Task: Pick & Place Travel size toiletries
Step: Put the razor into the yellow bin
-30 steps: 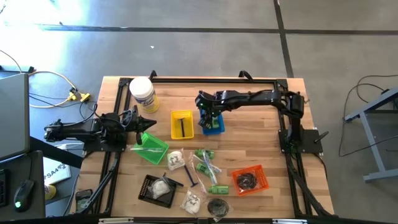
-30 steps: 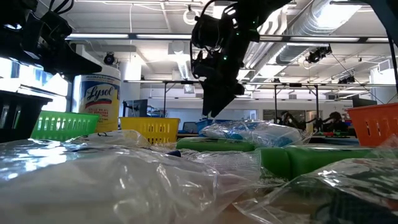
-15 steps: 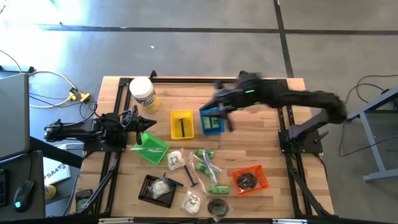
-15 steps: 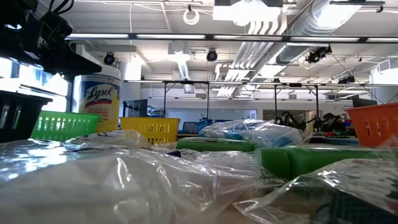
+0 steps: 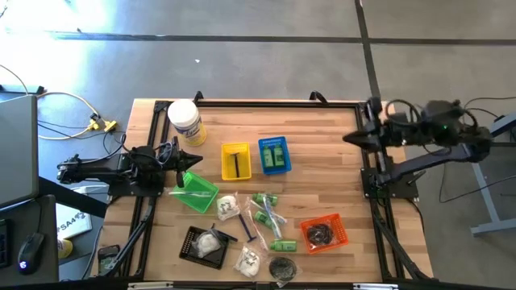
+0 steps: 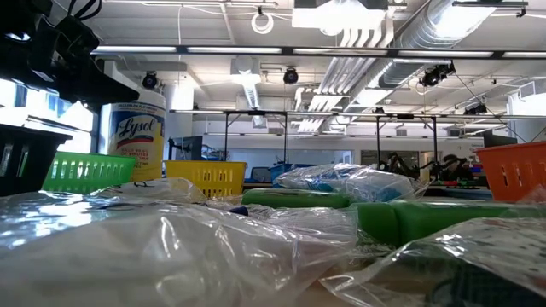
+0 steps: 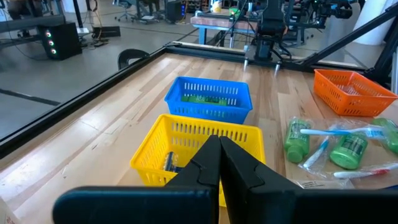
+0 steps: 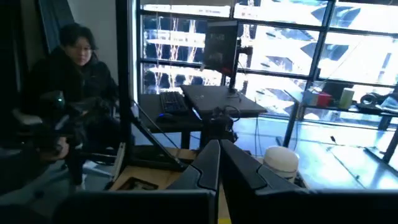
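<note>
right gripper [image 5: 352,138] off blue basket [image 5: 275,155]

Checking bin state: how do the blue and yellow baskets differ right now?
The blue basket holds green toiletries; the yellow basket holds a small black piece. Blue sits nearer the table's right side, yellow nearer the left gripper. Both are small slatted rectangular bins, upright and side by side.

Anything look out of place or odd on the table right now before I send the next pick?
Nothing looks spilled or damaged. The square green plastic basket sits askew, turned diagonally, unlike the yellow basket and blue basket, which sit straight. The loose green bottles and clear packets lie jumbled mid-table, unsorted. Both pincers are shut, clear of the items.
</note>
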Controlling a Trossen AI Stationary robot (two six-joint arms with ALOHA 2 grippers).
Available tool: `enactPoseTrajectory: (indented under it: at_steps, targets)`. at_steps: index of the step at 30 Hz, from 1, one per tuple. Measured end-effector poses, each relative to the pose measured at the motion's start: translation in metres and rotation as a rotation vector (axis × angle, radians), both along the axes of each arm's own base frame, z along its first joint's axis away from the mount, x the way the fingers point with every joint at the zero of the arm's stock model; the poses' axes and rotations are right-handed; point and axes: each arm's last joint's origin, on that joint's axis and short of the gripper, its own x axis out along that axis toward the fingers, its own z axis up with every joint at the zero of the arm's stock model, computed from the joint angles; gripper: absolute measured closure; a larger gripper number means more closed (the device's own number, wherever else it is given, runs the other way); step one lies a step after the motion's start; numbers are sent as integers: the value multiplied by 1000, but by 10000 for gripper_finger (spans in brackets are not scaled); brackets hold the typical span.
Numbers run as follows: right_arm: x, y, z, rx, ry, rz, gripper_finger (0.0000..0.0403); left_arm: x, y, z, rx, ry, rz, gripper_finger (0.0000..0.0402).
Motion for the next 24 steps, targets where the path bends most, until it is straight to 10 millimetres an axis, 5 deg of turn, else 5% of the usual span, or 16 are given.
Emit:
enactPoseTrajectory:
  at_steps: [12,17,24]
  targets:
    - [-18,-1,-149,93,-58,-66,400,1,0,3,17,-35,8,402]
    - [-19,-5,-177,179,-236,-76,400,1,0,4,35,-40,6,402]
    - [-12,-7,-210,181,-215,-44,401,1,1,5,37,-52,21,402]
